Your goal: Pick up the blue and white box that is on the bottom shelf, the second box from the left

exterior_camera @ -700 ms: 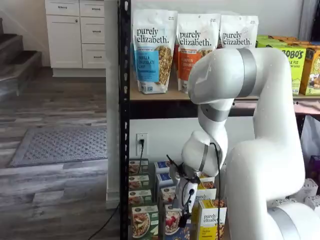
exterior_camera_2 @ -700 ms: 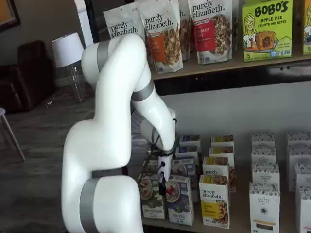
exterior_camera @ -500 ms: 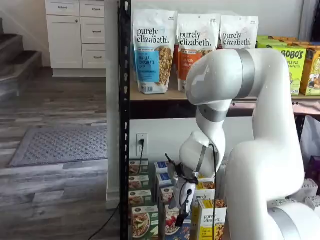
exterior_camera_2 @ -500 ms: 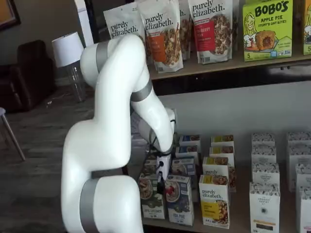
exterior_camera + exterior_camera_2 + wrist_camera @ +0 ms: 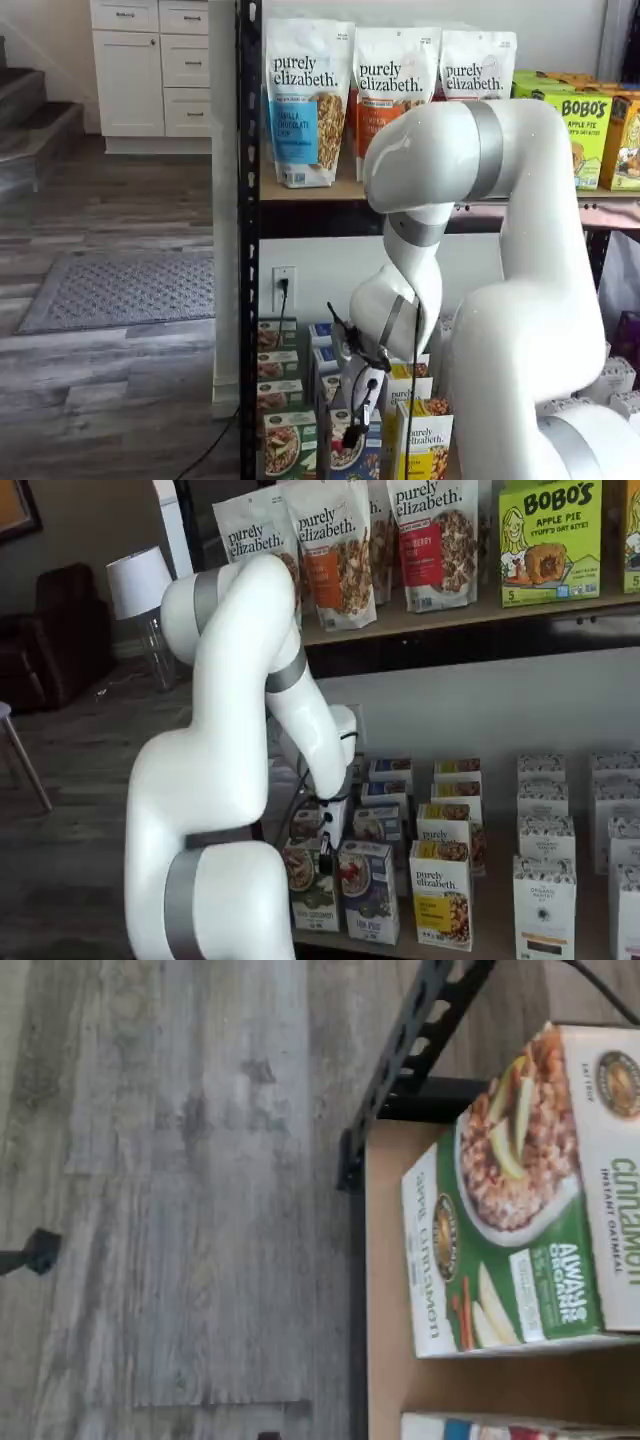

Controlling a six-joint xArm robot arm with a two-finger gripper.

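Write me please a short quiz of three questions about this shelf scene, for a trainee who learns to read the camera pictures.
1. True or false: in a shelf view, the front navy blue and white cardboard carton lies flat on its side on the tan bottom shelf.
2. Which item fills most of the wrist view?
A. a green-and-white cardboard oatmeal carton
B. an orange granola pouch
C. a lime green snack box
3. Fill the gap: in the same shelf view, the yellow-and-white cardboard carton stands to the ___ of the blue and white carton.

Key: 1. False, it stands upright. 2. A. 3. right.
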